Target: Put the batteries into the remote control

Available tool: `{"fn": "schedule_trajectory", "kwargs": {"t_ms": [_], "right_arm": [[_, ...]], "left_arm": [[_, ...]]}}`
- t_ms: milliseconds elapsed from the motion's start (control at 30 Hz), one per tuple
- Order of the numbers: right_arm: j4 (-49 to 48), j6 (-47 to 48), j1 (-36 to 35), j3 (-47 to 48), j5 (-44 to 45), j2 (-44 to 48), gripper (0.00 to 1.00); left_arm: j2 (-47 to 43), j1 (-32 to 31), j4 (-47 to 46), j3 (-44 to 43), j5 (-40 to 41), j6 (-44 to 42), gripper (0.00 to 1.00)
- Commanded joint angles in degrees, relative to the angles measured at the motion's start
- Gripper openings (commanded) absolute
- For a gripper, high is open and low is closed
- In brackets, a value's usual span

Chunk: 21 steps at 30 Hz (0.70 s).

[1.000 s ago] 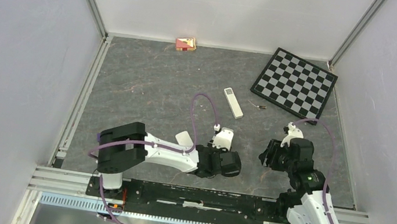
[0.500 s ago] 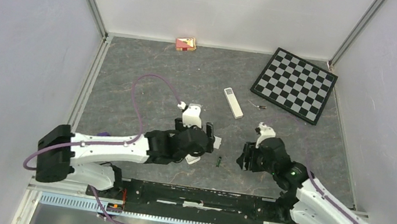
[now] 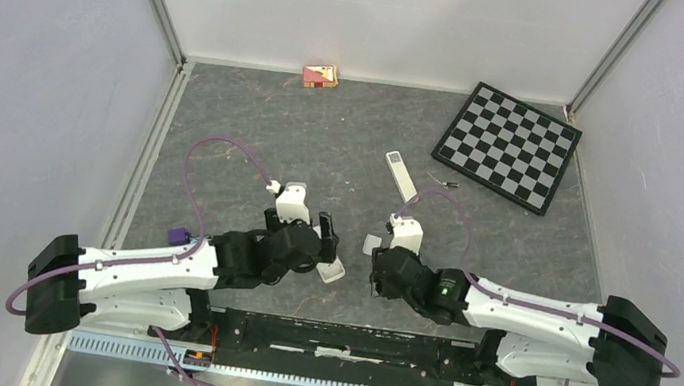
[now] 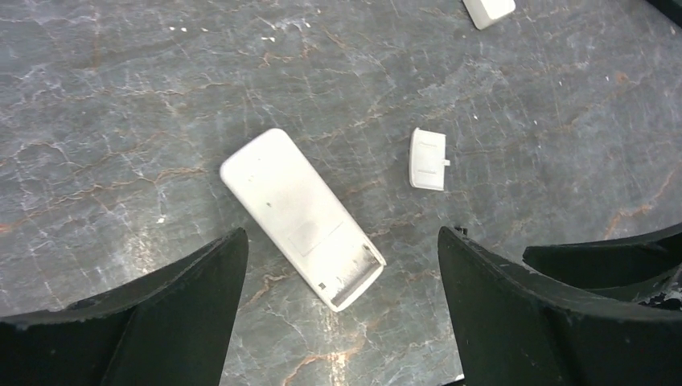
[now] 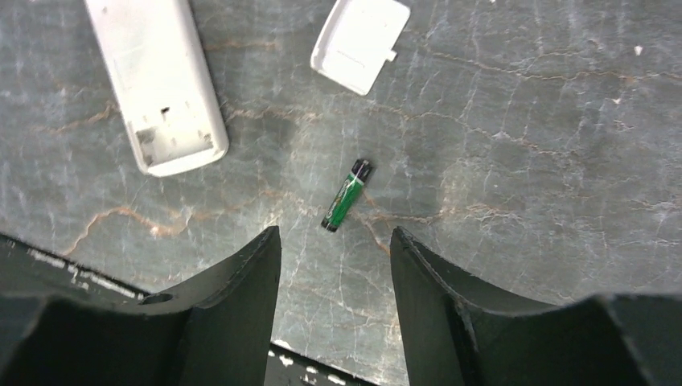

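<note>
Left pincer (image 4: 342, 243) apart above white remote (image 4: 299, 215), right pincer (image 5: 334, 235) apart over green battery (image 5: 347, 194), its print unreadable

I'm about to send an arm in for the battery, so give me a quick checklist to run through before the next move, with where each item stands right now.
1. Battery compartment of the remote control uncovered: ok; the battery cover lies apart from it.
2. Compartment empty: ok, no cell inside.
3. Green battery lying free on the table: ok, touching nothing.
4. Right pincer open, fingers either side of the battery's near end: ok.
5. Left pincer open and holding nothing: ok.
6. Battery polarity matched to the compartment: cannot tell.
</note>
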<state>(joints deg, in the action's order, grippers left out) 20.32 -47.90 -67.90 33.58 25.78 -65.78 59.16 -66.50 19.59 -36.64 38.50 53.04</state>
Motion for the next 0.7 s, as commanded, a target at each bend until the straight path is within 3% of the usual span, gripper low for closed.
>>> {"fn": "schedule_trajectory", "kwargs": {"t_ms": [0, 167, 400, 667], "right_arm": [[0.11, -4.82, -0.39, 3.36, 6.77, -3.55, 0.58], [2.44, -5.25, 0.13, 7.19, 6.96, -7.82, 0.55], [-0.88, -5.11, 2.12, 5.91, 1.39, -10.75, 0.45], [-2.77, -4.73, 3.84, 5.50, -3.07, -13.73, 0.42]], "left_arm": [[-1.64, 2.41, -1.54, 0.66, 1.69, 0.82, 0.94], [-1.60, 7.95, -1.27, 0.41, -4.10, -0.04, 0.94], [-1.17, 16.07, -2.44, 3.46, -14.68, 1.49, 0.94], [1.79, 23.55, -5.68, 5.47, -22.20, 1.32, 0.96]]}}
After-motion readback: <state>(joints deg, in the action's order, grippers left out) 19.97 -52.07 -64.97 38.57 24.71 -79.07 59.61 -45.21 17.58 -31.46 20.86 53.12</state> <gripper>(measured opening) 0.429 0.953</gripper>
